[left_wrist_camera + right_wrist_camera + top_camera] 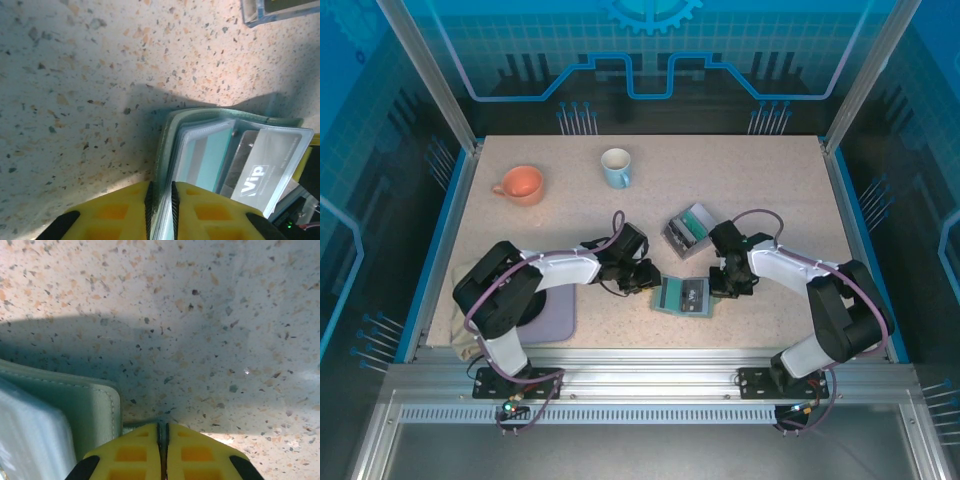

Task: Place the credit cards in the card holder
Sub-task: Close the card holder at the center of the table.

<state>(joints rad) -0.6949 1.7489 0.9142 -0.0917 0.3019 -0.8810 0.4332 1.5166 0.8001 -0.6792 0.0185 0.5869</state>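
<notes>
The card holder (682, 297) lies open on the table between my two grippers. The left gripper (160, 186) is shut on its left cover edge, sage-green (167, 150), and stands at the holder's left side (653, 277). Inside are clear pockets, one over a teal card (212, 155), and a grey card (267, 167) marked "Vip" lies slanted on the right half. My right gripper (162, 426) is at the holder's right edge (722, 287), with its jaws closed on a thin sage flap beside the cover (85, 405). More credit cards stand in a small clear box (688, 230).
An orange mug (520, 184) and a white-and-blue mug (616, 167) stand at the back left. A grey-purple mat (548, 315) lies under the left arm near the front edge. The clear box's corner (280, 10) lies just beyond the holder.
</notes>
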